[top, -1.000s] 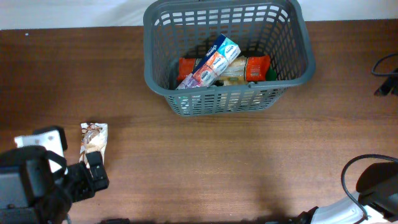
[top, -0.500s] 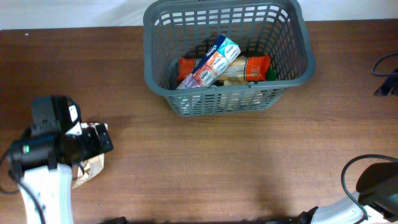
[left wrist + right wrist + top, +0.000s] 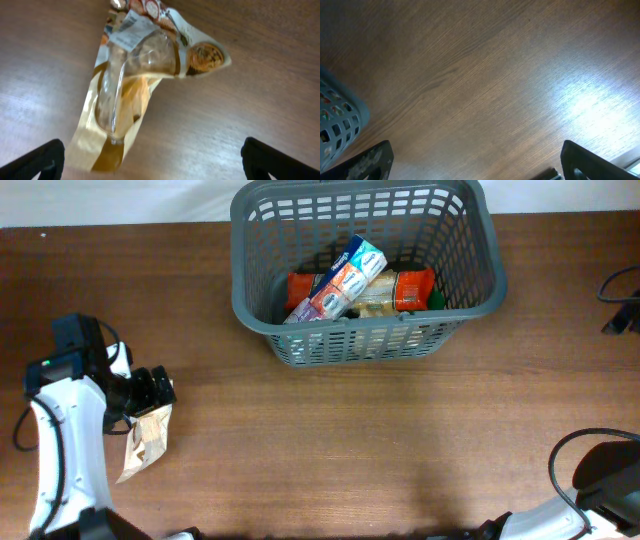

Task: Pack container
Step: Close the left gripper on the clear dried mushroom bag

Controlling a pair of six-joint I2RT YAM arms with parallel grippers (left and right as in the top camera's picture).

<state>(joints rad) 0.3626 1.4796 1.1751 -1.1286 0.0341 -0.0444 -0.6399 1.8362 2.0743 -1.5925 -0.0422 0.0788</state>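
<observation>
The dark grey basket stands at the back centre of the table; its corner also shows in the right wrist view. It holds a blue and white box, orange packets and other goods. A tan snack bag with a clear window lies on the table at the left, also seen in the left wrist view. My left gripper is open and empty, a little way above the bag. My right gripper is open and empty over bare wood.
The table is brown wood. My left arm runs along the left edge. The right arm's base and cables sit at the front right corner. A black cable lies at the right edge.
My left arm swung from the front left corner toward the back, passing over the snack bag. The bag has not moved. The right arm has not moved.
</observation>
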